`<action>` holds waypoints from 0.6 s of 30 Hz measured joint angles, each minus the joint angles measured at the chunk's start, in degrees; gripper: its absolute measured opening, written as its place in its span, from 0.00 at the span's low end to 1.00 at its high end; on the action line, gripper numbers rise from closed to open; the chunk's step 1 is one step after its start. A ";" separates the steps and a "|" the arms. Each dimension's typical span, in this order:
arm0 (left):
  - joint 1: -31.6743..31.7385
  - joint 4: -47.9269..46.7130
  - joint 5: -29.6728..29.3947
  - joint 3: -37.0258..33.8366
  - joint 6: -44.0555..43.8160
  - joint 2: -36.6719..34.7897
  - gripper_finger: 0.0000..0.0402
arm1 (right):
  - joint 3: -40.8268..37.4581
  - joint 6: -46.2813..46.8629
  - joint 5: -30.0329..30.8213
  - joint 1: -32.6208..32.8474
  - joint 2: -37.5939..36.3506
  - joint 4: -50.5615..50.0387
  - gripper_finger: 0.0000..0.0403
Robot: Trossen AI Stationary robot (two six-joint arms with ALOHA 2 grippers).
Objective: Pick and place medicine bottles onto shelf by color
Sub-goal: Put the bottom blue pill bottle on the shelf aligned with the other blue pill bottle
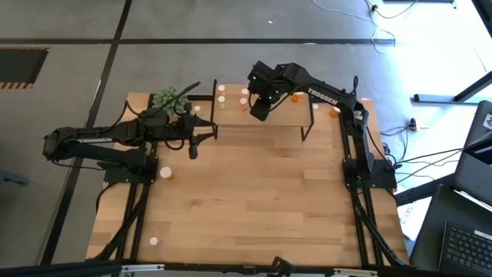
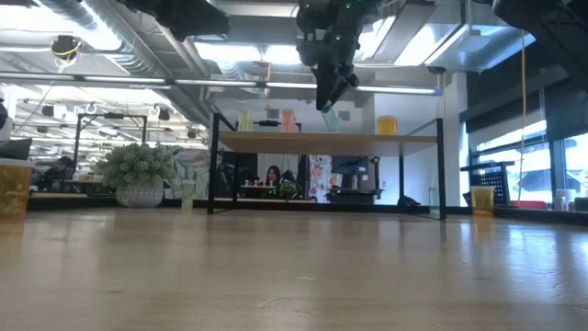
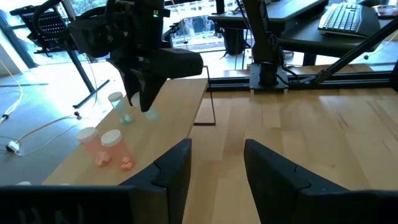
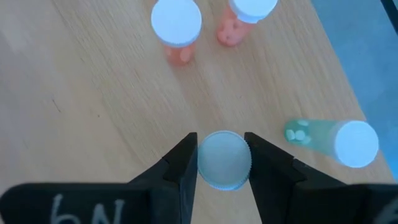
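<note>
The shelf (image 1: 284, 115) stands at the table's far side. On it are two pink-red medicine bottles (image 4: 176, 25) (image 4: 252, 9) and a green one (image 4: 333, 142), all with pale caps. My right gripper (image 4: 221, 140) hangs over the shelf, shut on another green bottle (image 3: 150, 115). In the low view this bottle (image 2: 329, 118) is tilted just over the board (image 2: 367, 140); whether it touches the board I cannot tell. My left gripper (image 3: 217, 149) stands open over the table (image 1: 192, 150), near the shelf's left end, with nothing between its fingers. My right gripper pinches the green bottle's round pale cap (image 4: 205, 163) between its two fingers, one on each side. The fingers come steeply from above. The bottle hangs below them, a little tilted, its bottom close to the shelf board.
A green plant ball (image 1: 171, 98) sits at the far left by the shelf. More bottles stand at the shelf's left end (image 1: 221, 102), and orange ones stand at the far right (image 1: 334, 111). Loose bottles lie on the table's left part (image 1: 165, 173) (image 1: 154, 241).
</note>
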 joint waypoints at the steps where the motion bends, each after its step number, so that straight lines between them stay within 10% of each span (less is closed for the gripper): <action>1: 0.00 0.00 0.00 0.00 0.00 -0.01 0.35 | 0.00 -0.30 0.00 -0.10 0.00 -0.02 0.31; 18: 0.01 0.00 0.00 0.00 -0.02 -0.01 0.35 | 0.11 -0.49 -0.59 -0.86 1.12 0.98 0.31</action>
